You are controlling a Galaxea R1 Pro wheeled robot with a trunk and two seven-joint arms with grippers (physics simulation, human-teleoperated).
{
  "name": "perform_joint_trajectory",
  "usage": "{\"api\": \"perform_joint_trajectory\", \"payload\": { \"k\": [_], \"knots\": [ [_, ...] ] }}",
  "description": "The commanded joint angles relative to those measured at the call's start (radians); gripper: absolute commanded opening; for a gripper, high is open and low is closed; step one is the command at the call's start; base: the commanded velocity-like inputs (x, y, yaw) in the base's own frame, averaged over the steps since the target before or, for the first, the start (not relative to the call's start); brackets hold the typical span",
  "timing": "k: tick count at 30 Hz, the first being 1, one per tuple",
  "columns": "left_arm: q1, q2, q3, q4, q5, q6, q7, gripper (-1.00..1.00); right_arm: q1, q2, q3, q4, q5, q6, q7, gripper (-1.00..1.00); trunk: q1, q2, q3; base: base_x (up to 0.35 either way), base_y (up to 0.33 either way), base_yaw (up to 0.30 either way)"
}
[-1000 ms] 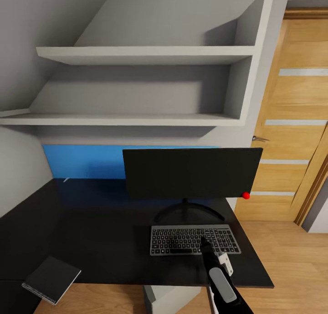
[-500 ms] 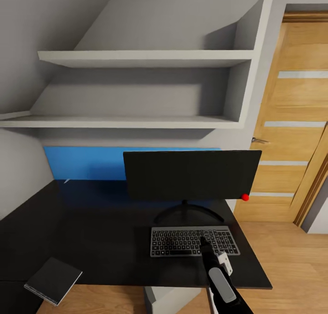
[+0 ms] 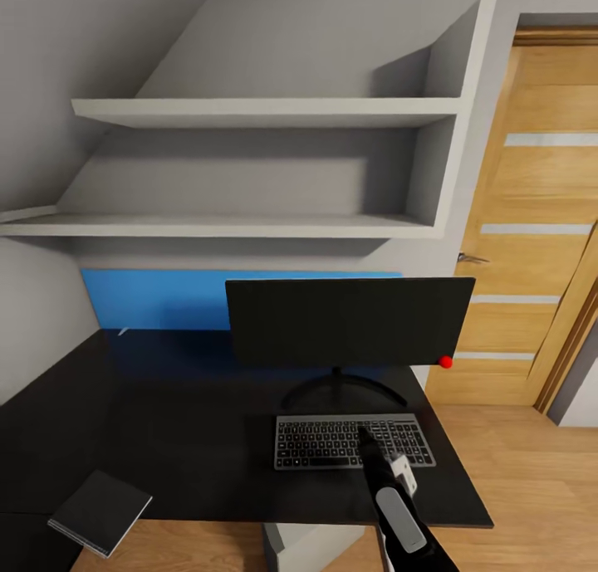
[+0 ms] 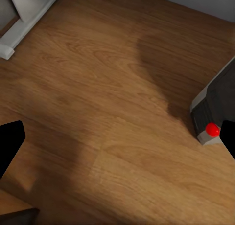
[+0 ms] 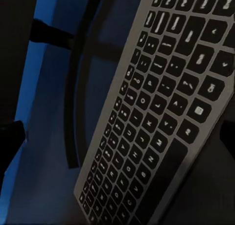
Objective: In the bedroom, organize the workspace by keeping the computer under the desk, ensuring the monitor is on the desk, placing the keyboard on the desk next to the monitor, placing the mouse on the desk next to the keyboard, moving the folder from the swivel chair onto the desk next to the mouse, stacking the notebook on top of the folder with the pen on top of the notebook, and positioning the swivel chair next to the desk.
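Counter: glossy black counter carries your slim silver-grey keyboard, long axis left-right.
Right fingers: over its right half, spread, empty.

The right arm covers part of the keyboard; its pincer tip is too dark to read. The monitor hides much of its own neck. The computer under the surface shows just a corner, and the notebook overhangs the edge.
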Motion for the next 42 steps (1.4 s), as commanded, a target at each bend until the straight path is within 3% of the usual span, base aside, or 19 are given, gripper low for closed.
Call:
{"api": "perform_joint_trajectory", "payload": {
  "k": [1, 4, 11, 42],
  "knots": [
    [-0.001, 0.0, -0.007, 0.001, 0.011, -0.003, -0.006, 1.0, -0.001, 0.001, 0.001, -0.001, -0.01, -0.003, 0.01, 1.0, -0.004, 0.006, 0.002, 0.0, 0.0, 0.0],
    [-0.001, 0.0, -0.007, 0.001, 0.011, -0.003, -0.006, 1.0, -0.001, 0.001, 0.004, 0.001, -0.011, -0.003, 0.045, 1.0, -0.015, 0.027, 0.011, 0.0, 0.0, 0.0],
    [-0.001, 0.0, -0.007, 0.001, 0.011, -0.003, -0.007, 1.0, 0.0, 0.001, 0.007, 0.004, -0.012, -0.004, 0.087, 1.0, -0.015, 0.027, 0.013, 0.0, 0.0, 0.039],
    [-0.001, 0.0, -0.007, 0.001, 0.011, -0.003, -0.007, 1.0, 0.001, 0.001, 0.009, 0.006, -0.013, -0.006, 0.096, 1.0, -0.015, 0.027, 0.047, 0.0, 0.0, 0.156]
  ]
}}
